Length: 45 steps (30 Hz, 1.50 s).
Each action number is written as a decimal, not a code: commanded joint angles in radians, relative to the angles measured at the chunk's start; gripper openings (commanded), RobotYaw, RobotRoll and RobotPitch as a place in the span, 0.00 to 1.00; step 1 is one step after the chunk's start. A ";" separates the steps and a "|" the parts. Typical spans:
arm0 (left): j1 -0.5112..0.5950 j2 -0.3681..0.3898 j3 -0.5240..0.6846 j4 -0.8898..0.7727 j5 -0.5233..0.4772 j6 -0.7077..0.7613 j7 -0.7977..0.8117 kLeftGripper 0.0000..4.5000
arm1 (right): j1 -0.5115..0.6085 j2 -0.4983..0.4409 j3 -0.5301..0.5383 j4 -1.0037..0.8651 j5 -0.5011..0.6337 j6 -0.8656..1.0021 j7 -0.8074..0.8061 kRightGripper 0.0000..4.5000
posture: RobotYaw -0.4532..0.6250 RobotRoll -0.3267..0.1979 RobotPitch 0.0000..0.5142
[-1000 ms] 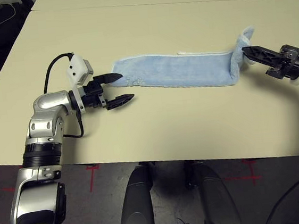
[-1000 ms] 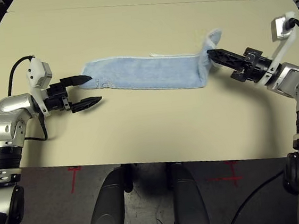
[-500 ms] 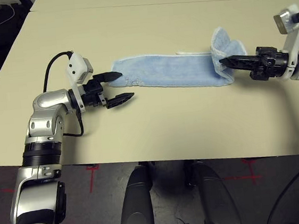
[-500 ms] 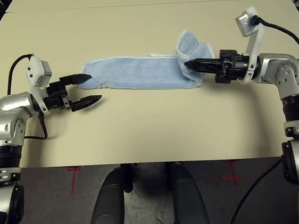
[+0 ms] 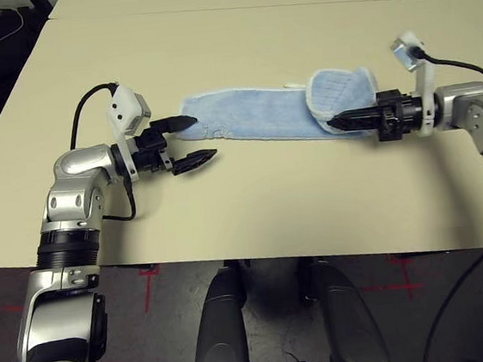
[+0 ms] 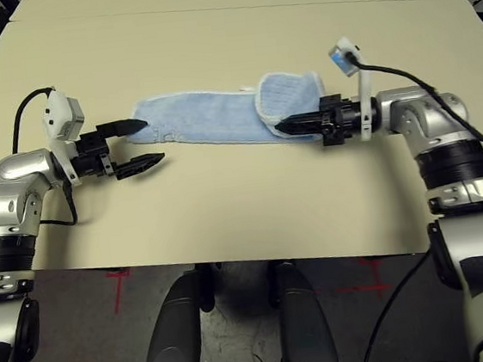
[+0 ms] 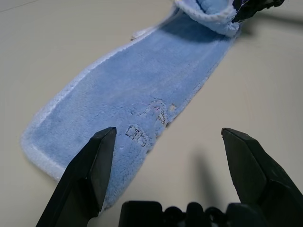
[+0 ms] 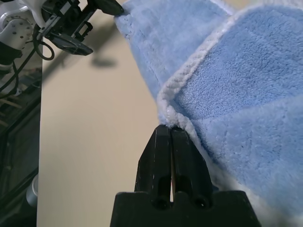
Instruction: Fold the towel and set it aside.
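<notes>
Pinching the towel's [image 5: 261, 118] corner, my right claw [image 5: 339, 121] is doubling it over at center right; my left claw [image 5: 192, 141] is waiting, spread wide, beside the far end.

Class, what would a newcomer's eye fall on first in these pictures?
The light-blue towel lies in a long strip on the table, one end folded back over itself. The right gripper pinches that folded end shut. The left gripper stands open at the other end.

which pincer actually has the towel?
The right pincer: shut on the towel at its folded-over end. The left pincer stands open at the flat end.
</notes>
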 commanded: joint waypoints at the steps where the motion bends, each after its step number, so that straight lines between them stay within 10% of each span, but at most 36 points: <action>1: 0.015 -0.003 -0.009 -0.018 -0.008 0.007 0.000 1.00 | -0.016 0.010 0.012 0.029 -0.031 -0.027 0.003 0.01 | 0.43 0.62 0.54; 17: 0.023 -0.006 -0.010 -0.033 -0.010 0.015 0.010 1.00 | -0.100 0.071 0.077 0.123 -0.164 -0.079 0.005 0.01 | 0.44 0.62 0.52; 30: 0.021 -0.010 -0.011 -0.024 -0.008 0.007 0.014 1.00 | -0.148 0.039 -0.046 0.100 -0.072 -0.059 0.078 0.96 | 0.42 0.62 0.50; 45: 0.009 -0.021 -0.019 -0.014 -0.005 0.009 0.012 1.00 | -0.155 0.210 0.015 0.157 -0.114 -0.125 0.056 0.98 | 0.42 0.62 0.52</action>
